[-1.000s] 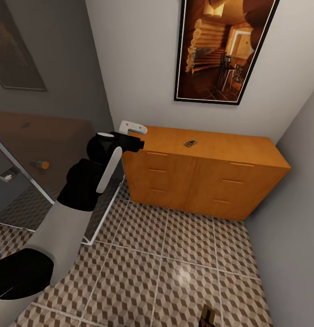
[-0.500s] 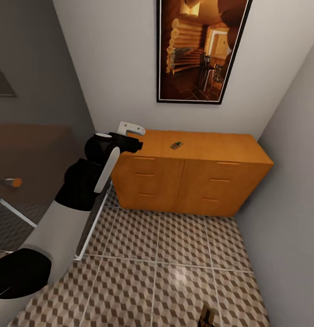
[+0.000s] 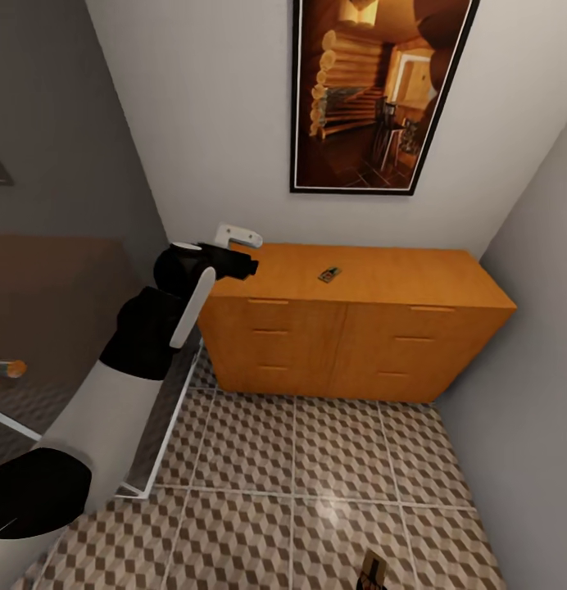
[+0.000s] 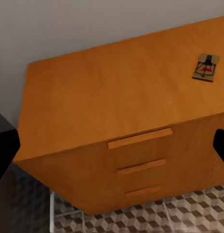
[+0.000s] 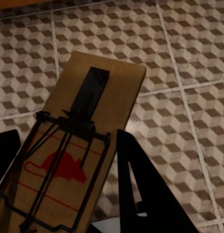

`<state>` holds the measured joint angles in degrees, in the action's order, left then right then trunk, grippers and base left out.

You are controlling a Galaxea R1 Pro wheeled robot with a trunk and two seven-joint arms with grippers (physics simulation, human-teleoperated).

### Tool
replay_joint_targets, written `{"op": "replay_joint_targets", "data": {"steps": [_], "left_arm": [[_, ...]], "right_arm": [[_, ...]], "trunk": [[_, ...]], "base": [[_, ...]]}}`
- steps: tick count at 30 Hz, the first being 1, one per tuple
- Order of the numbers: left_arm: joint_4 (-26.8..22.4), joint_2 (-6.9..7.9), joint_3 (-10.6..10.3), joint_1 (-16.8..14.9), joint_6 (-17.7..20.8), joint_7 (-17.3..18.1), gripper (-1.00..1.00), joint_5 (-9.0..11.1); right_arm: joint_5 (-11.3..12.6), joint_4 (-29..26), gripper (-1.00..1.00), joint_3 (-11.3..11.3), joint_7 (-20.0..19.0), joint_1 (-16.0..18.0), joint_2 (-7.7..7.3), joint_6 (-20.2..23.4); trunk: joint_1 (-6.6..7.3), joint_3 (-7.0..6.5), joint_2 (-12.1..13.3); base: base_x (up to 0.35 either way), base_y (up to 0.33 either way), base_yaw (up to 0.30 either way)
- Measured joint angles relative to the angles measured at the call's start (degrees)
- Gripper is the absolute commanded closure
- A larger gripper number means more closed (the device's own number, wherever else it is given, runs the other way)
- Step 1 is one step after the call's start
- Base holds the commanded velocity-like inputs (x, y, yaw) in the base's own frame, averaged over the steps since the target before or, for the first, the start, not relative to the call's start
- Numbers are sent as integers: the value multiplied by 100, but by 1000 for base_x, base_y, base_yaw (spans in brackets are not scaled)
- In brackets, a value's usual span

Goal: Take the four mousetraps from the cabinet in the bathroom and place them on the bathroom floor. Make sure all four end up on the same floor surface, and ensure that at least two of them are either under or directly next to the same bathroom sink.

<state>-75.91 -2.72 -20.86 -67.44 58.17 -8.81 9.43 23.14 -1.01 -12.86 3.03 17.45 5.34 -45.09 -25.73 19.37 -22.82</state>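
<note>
The orange-brown cabinet [image 3: 357, 328] stands against the back wall, drawers shut. One mousetrap [image 3: 329, 274] lies flat on its top, and the left wrist view shows this mousetrap [image 4: 206, 67] about midway between the front and far edges of the cabinet top [image 4: 116, 97]. My left gripper [image 3: 238, 260] hovers at the cabinet's left front corner, open, its black fingertips [image 4: 5, 150] wide apart and empty. My right gripper [image 5: 68, 184] is shut on a second mousetrap [image 5: 77, 145], held above the cube-patterned bathroom floor [image 5: 189, 73]. That held trap [image 3: 372, 567] peeks in at the head view's bottom edge.
A large framed picture [image 3: 374, 90] hangs above the cabinet. A white-framed glass panel [image 3: 165, 434] runs along the left side, with a small orange-tipped item [image 3: 6, 369] behind it. A grey wall [image 3: 537, 344] closes the right. Tiled floor [image 3: 316, 459] lies in front of the cabinet.
The whole view has swung, so the cabinet and picture sit differently in the frame. Both arms keep the same pose, and the trap on the cabinet has not moved.
</note>
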Motion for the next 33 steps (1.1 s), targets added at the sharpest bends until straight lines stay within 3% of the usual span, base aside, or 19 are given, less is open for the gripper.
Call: {"op": "replay_joint_targets", "data": {"steps": [8,12,19,33], "left_arm": [[413,19,-2,-1,-12,1075,-100,53],[605,18,-6,-1,-13,1331,-100,45],[704,16,-10,-1,-21,1643,-100,34],[717,9,-66,0,-23,1708,-100,34]], "right_arm": [[4,-1,100,0,0,-1,7,0],[8,-1,100,-1,0,-1,13,0],[9,-2,100,0,0,-1,14,0],[10,0,100,-1,0,0,18,-2]], "trunk": [[0,-4,0],[0,-17,0],[0,-43,0],[-2,-88,1]], "base": [[232,185,-48],[212,165,-169],[205,153,-200],[143,69,-171]]}}
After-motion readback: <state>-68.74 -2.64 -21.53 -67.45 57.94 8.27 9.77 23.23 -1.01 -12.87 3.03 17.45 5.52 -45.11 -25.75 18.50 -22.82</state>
